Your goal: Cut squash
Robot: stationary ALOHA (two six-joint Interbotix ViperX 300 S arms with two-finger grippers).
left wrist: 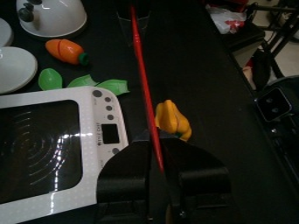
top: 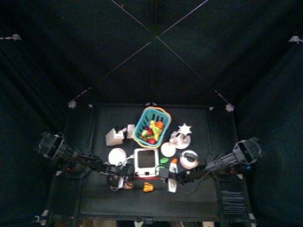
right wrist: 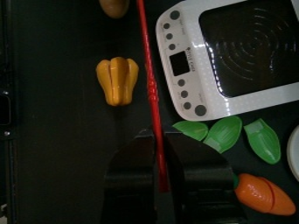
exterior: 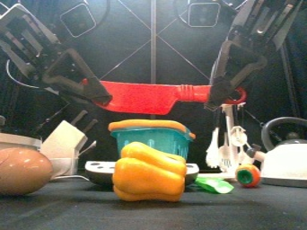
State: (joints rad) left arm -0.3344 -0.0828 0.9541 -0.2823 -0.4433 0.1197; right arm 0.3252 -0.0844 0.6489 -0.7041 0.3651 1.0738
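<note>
Table first: it is black, and a white cooktop lies flat near its front edge. Two black arms hang over the cooktop, the left arm on one side and the right arm on the other. A teal basket stands behind the cooktop. A white kettle sits off to the cooktop's right side, and a brown egg shape sits off to its left.

Between the arms is a red knife, held up in the air and lying level. The left gripper is squeezed tight on one end of the knife. The right gripper is squeezed tight on the other end.

The yellow squash stands in front of the cooktop, close to the table's front edge. The knife is up above it and does not touch it.

An orange carrot and some green leaves lie by the cooktop's right side.
</note>
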